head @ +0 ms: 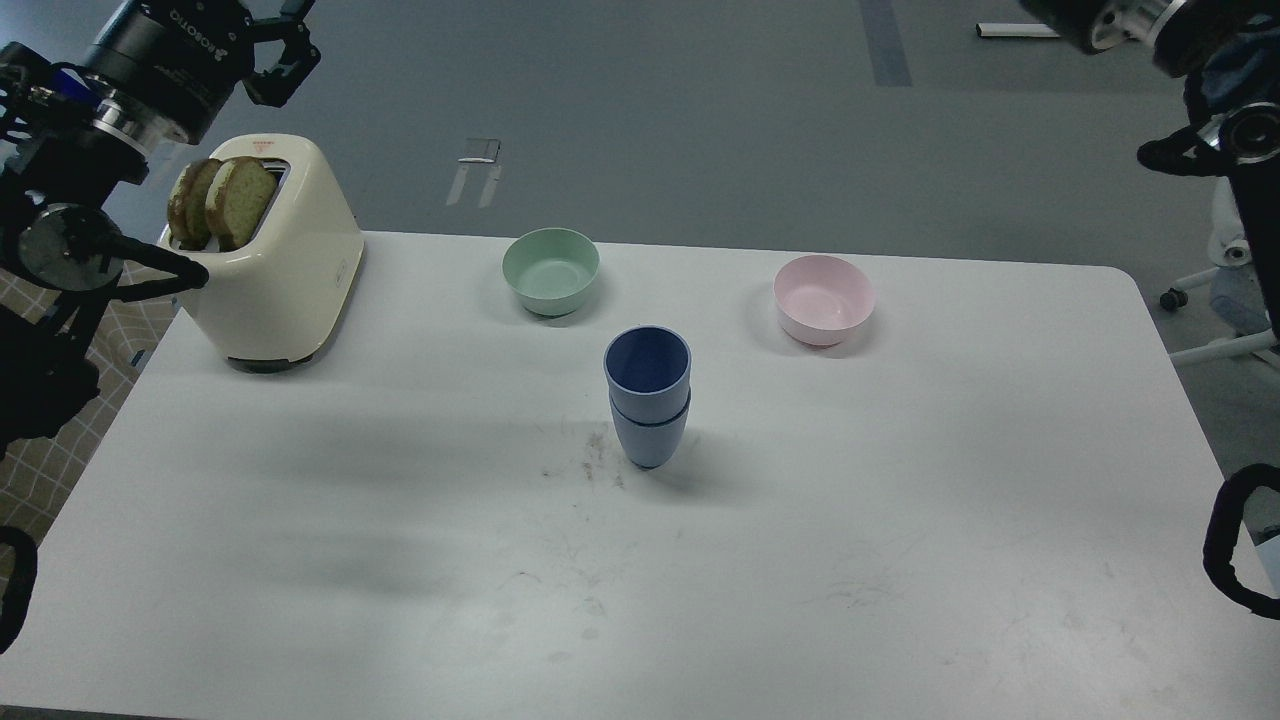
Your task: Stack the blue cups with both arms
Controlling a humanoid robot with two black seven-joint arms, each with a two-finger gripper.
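Your cups [648, 396] sit nested upright mid-tabletop [400, 560]; left hand [285, 45] hangs spread apart over the toaster [280, 260], right hand high at the right.

I'm looking at a lab or test room dressed up as a kitchen. A bare white bench [900, 560] stands on grey floor [700, 130] marked with tape (a dark strip at the far side). The toaster [285, 270] with bread is a prop; an office-chair base [1215, 300] shows at the right.
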